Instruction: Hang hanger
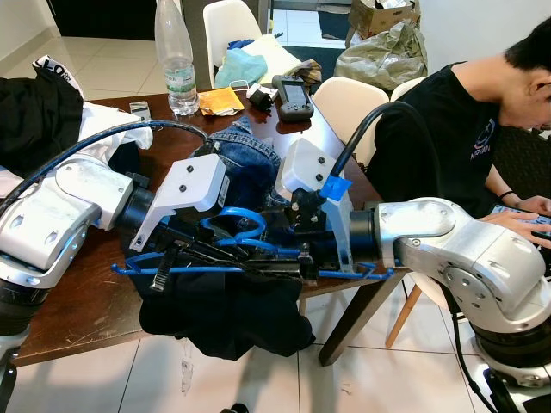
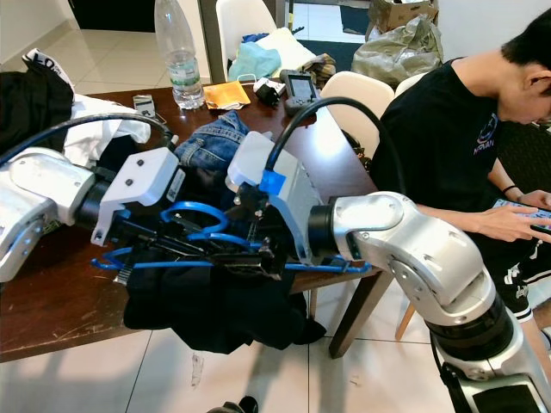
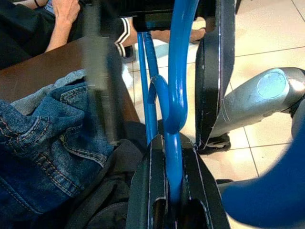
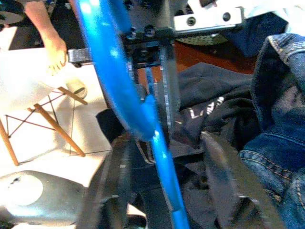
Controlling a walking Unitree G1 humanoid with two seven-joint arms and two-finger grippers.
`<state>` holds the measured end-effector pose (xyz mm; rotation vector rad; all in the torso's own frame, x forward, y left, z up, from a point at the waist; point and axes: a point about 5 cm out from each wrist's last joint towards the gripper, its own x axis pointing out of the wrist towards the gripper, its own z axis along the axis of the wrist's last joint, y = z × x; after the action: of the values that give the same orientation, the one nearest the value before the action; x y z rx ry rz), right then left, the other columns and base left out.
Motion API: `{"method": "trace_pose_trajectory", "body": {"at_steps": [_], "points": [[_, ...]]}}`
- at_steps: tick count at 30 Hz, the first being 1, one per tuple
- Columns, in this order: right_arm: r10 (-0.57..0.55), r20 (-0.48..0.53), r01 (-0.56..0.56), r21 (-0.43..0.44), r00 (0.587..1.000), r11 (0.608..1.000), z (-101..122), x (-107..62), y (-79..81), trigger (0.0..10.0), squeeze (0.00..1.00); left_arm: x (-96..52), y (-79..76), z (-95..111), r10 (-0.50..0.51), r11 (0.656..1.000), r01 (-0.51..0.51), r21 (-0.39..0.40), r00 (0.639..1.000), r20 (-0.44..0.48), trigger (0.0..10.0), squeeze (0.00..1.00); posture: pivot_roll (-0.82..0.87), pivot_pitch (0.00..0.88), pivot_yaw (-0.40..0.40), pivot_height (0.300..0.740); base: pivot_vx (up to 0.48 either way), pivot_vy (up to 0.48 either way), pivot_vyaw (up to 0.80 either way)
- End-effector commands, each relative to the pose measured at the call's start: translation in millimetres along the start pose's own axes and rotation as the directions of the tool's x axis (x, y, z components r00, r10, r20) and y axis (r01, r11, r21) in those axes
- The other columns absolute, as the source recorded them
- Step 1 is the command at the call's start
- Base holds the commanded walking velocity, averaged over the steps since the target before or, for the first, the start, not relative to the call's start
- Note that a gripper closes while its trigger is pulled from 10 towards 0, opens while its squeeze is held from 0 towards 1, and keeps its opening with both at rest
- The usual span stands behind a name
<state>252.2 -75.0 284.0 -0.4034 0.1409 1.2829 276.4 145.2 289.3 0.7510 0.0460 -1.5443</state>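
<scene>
Over one brown table [image 1: 77, 301], two end effectors, left [image 1: 225, 245] and right [image 1: 288, 258], meet at one blue hanger [image 1: 250, 269].

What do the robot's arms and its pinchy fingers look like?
Both arms are fat, shiny silver tubes with rounded joints. Each wrist wears a white plastic block with small black screw holes. The right one has a patch of blue tape. Thick black cables loop over them. The left gripper and right gripper have long, flat black fingers.
</scene>
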Motion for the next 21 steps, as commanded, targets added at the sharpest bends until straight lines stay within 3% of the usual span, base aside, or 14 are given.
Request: {"method": "trace_pose_trajectory", "body": {"at_steps": [1,18,21], "points": [[-0.008,-0.018,0.008,-0.001,1.000,1.000,-3,-0.7,0.7,0.0,0.00,6.6,-4.5,1,-0.048,0.999,0.048,0.019,0.999,0.014,10.0,0.00,0.08,0.135,0.010,0.740,0.000,0.000,0.00],[-0.005,-0.091,0.000,-0.052,0.996,0.999,-13,-6.1,1.4,0.0,0.00,0.6,-4.1,3,-0.065,0.996,0.065,0.055,0.998,-0.014,10.0,0.00,0.08,0.136,0.013,0.740,0.000,0.000,0.00],[-0.053,-0.100,0.048,-0.055,0.994,0.997,-15,-5.6,-4.5,0.0,0.00,1.6,-4.7,7,-0.068,0.996,0.068,0.062,0.998,0.000,10.0,0.00,0.08,0.135,0.014,0.740,0.000,0.000,0.00]]}}
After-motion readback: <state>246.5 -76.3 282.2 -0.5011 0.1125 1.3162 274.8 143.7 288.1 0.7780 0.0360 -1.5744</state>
